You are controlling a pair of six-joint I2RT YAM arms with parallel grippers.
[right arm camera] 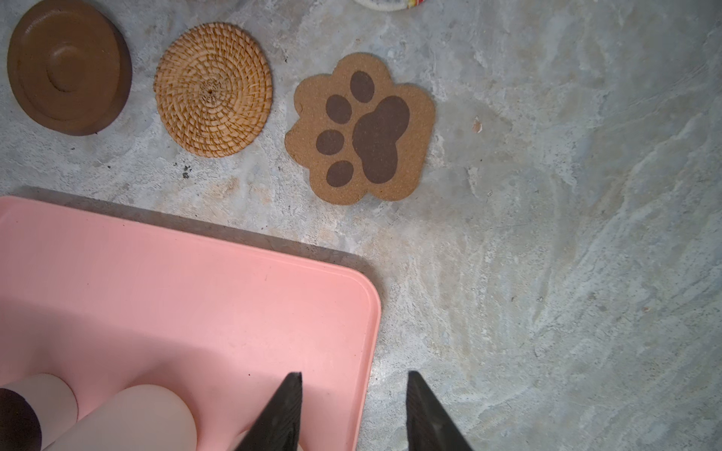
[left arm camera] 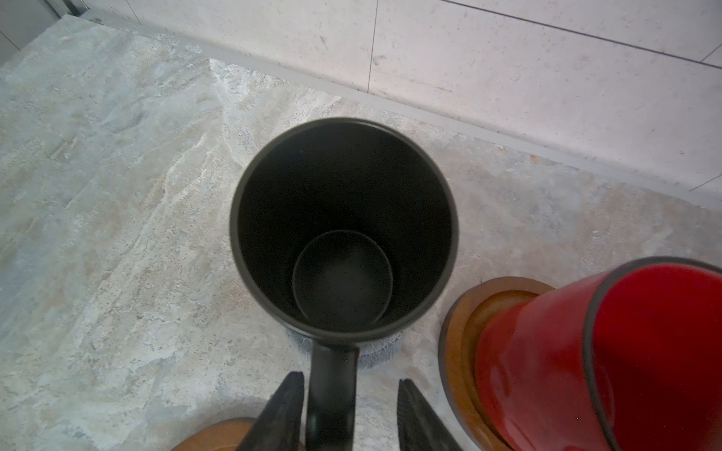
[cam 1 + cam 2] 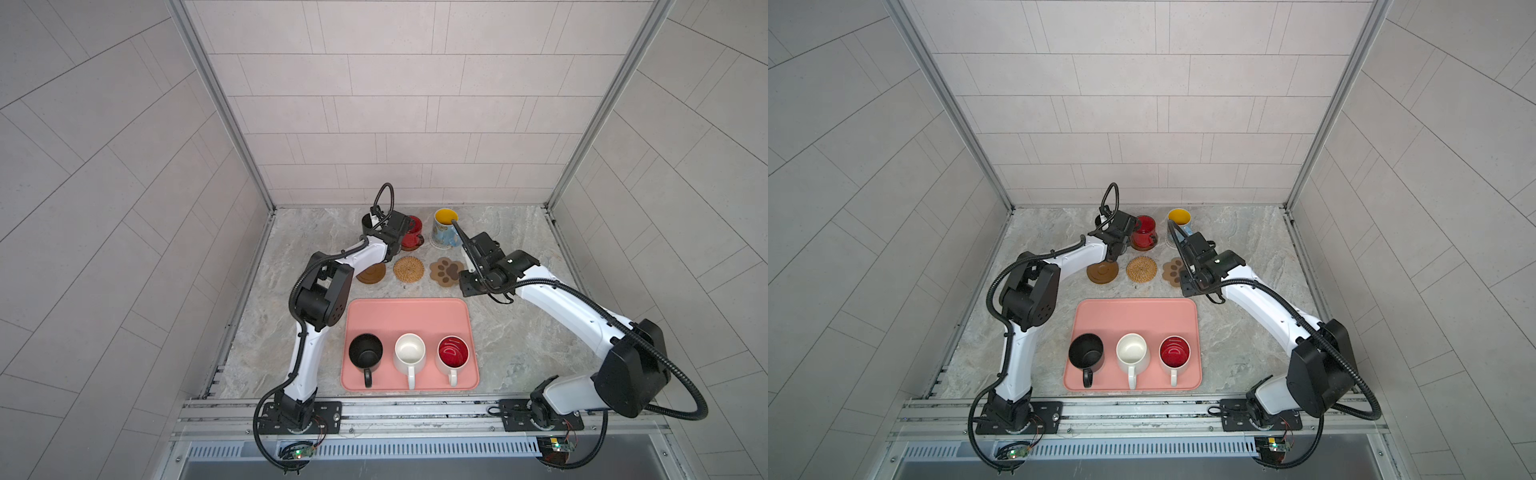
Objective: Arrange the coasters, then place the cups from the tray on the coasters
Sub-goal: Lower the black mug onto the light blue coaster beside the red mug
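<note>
- I can make out no readable writing. The light blue mug (image 3: 445, 230) carries a print on its side, too small for me to read.
- The black mug (image 2: 344, 234) stands upright on the grey-blue woven coaster (image 2: 377, 349) at the far left of the back row, its handle (image 2: 332, 390) pointing straight at my left gripper (image 2: 349, 378).
- The left gripper's fingers (image 2: 281, 414) stand apart on either side of that handle. A clear gap shows on one side; the other finger is very close, and I cannot tell if it touches. It is not clamped.
- Just beside it, the red mug (image 2: 586, 351) sits on a brown grooved disc (image 2: 461, 336).
- The light blue mug rests on the whitish woven coaster (image 3: 440, 246) at the back right.
- My right gripper (image 1: 353, 375) hovers over the tray (image 1: 195, 293), at its far right corner. Its fingers are apart and hold nothing.
- Beyond that corner lie three bare coasters in a row: the second brown disc (image 1: 66, 66), the rattan coaster (image 1: 213, 90) and the paw coaster (image 1: 363, 129).
- On the tray's near edge stand the second black mug (image 3: 365, 353), the white mug (image 3: 410, 353) and the red-lined white mug (image 3: 453, 353).
</note>
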